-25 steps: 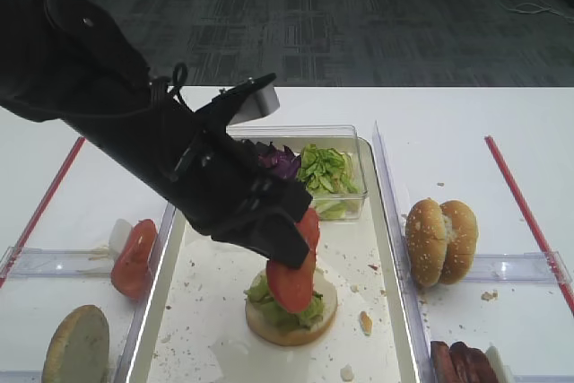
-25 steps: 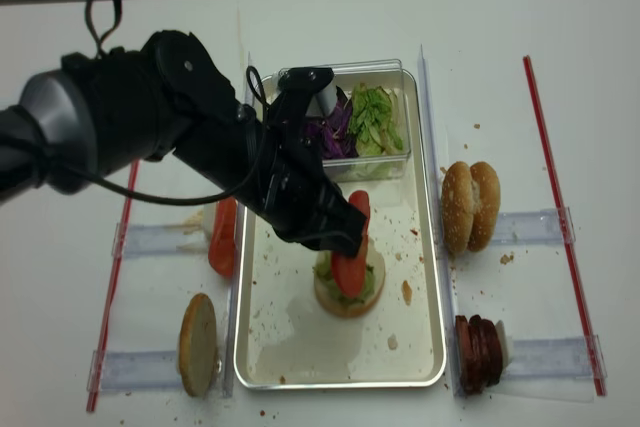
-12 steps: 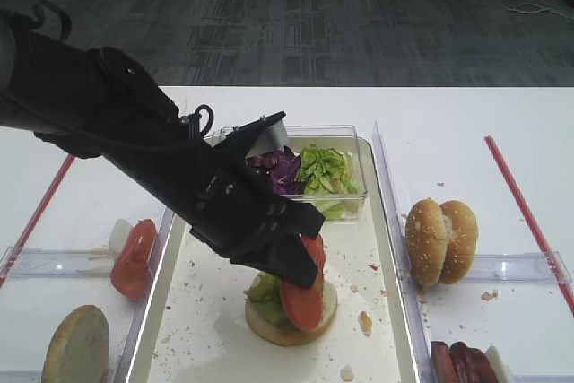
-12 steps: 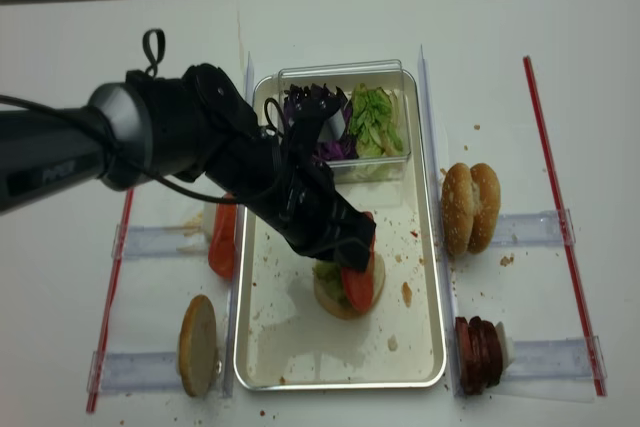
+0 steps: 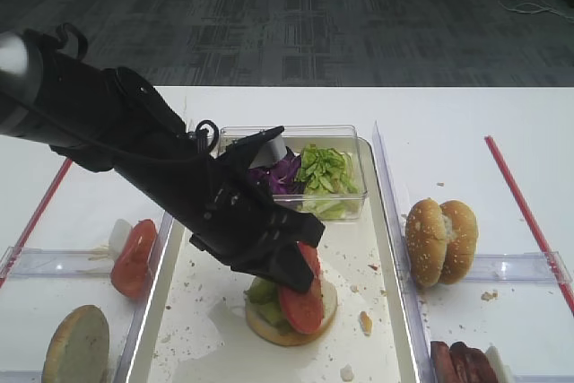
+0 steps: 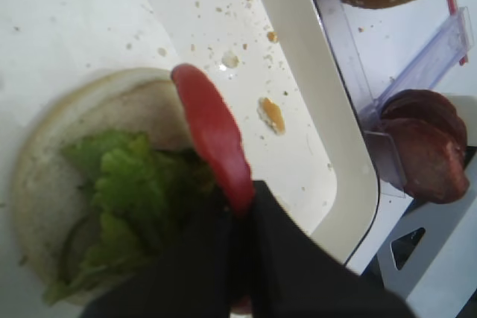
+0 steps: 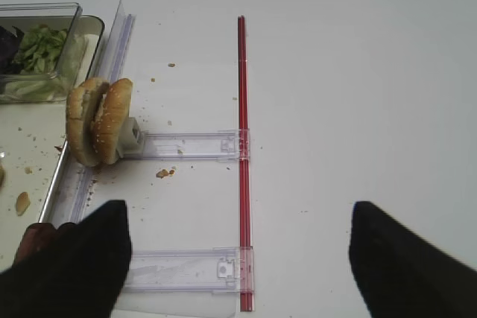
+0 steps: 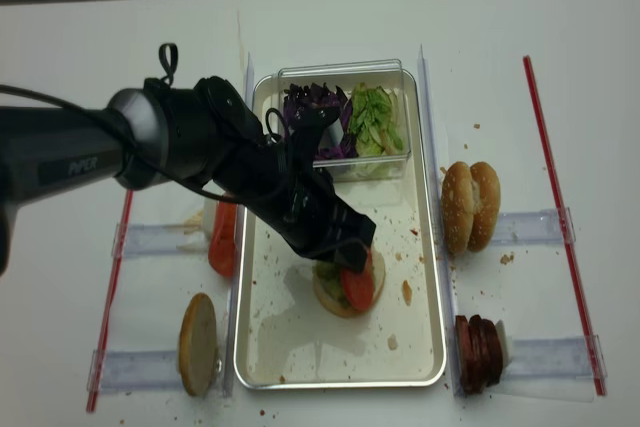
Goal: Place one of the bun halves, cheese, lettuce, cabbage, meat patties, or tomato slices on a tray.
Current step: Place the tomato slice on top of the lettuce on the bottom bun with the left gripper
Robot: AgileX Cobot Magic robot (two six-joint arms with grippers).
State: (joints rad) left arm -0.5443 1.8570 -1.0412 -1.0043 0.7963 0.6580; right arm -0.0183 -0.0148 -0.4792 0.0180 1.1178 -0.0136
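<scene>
A long silvery tray (image 5: 387, 248) lies beneath the left gripper (image 5: 289, 274), which is clamped on a tomato slice (image 5: 300, 299). The slice stands on edge, tilted, directly over the lettuce-topped bun half (image 5: 289, 322) just below the jaws.

Tomato slice (image 5: 300, 298) edge-on over lettuce (image 6: 130, 191)

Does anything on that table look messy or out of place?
Yes. Crumbs speckle the tray and the tabletop beside the upright bun halves. The tomato slice in the left gripper stands on edge against the lettuce, not lying flat on the bun.
</scene>
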